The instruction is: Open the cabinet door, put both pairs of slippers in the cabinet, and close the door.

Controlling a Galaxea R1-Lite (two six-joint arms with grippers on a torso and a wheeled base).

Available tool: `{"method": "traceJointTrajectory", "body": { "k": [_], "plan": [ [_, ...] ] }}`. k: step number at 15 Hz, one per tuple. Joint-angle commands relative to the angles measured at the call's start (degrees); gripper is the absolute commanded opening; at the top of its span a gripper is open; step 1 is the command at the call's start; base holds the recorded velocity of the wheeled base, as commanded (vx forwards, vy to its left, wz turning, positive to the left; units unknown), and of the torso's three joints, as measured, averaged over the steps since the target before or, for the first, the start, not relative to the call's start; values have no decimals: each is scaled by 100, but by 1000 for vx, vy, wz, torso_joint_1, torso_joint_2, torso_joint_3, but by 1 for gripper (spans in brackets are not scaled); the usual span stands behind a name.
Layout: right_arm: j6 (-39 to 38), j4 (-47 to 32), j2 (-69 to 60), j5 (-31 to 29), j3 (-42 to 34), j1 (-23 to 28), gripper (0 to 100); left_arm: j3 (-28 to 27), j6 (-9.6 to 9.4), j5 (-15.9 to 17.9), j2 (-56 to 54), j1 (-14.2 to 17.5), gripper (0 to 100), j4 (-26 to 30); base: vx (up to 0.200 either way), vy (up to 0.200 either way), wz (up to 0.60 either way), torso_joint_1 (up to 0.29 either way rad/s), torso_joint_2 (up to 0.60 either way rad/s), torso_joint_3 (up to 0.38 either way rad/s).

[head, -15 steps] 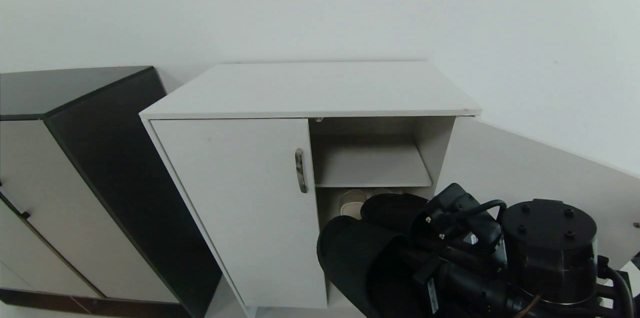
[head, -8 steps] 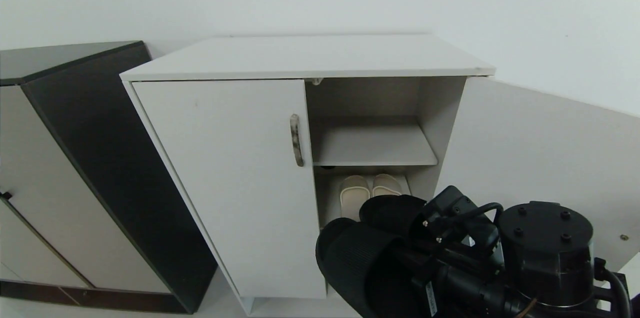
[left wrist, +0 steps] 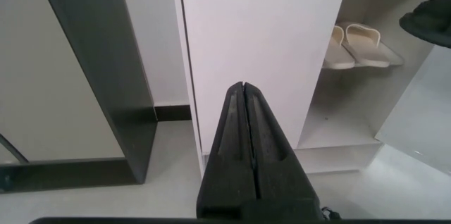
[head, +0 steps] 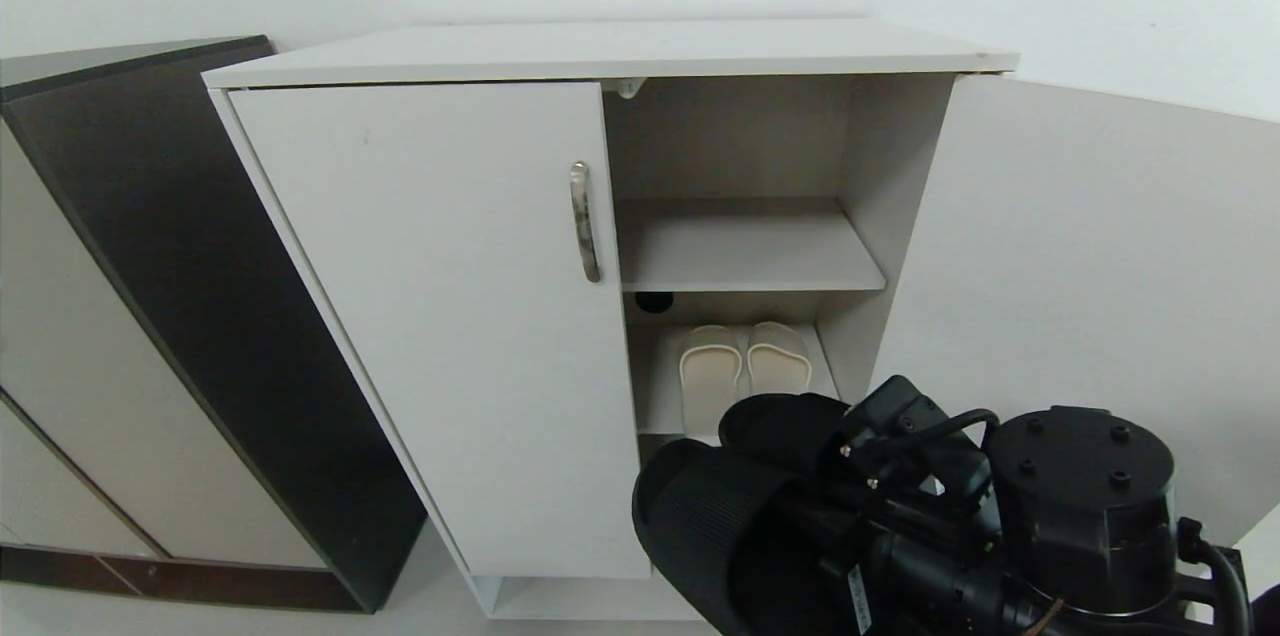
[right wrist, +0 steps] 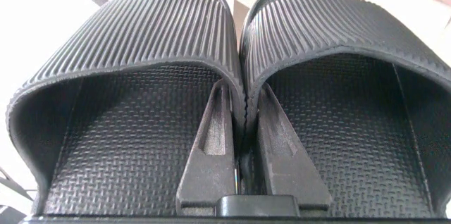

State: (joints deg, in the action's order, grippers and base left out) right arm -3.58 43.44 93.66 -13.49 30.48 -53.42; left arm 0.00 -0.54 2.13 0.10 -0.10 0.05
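The right pincer (right wrist: 243, 94) gripped the black slippers (head: 720, 516) before the open cabinet (head: 600, 51); shelving them beside the cream slippers (head: 745, 371) seemed next.

A white cabinet (head: 600, 51) is seen standing on a pale floor (head: 430, 606), with its right half open. Inside, a pair of cream slippers (head: 745, 371) is laid side by side on the lower shelf (head: 655, 396), beneath an upper shelf (head: 745, 251). A dark cabinet (head: 200, 316) is set on the floor just beside it, to the left.
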Motion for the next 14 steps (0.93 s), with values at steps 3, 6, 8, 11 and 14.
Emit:
{"method": "traceJointTrajectory", "body": {
  "k": [3, 6, 8, 11, 14],
  "plan": [
    [24, 7, 126, -30, 20, 25, 0, 0, 1, -2, -1, 1, 0, 4, 0, 0, 0, 0, 0, 0],
    [-11, -309, 574, -1270, 784, -63, 0, 0, 1, -2, -1, 1, 0, -5, 0, 0, 0, 0, 0, 0],
    [-213, -450, 1075, -2579, 1646, -301, 0, 0, 1, 6, -1, 1, 0, 4, 0, 0, 0, 0, 0, 0],
    [-450, -933, 961, -2817, 2349, -345, 0, 0, -8, 6, -1, 1, 0, -5, 0, 0, 0, 0, 0, 0],
    [-591, -1716, 961, -3467, 3219, -318, 0, 0, -8, 6, -1, 1, 0, 4, 0, 0, 0, 0, 0, 0]
  ]
}}
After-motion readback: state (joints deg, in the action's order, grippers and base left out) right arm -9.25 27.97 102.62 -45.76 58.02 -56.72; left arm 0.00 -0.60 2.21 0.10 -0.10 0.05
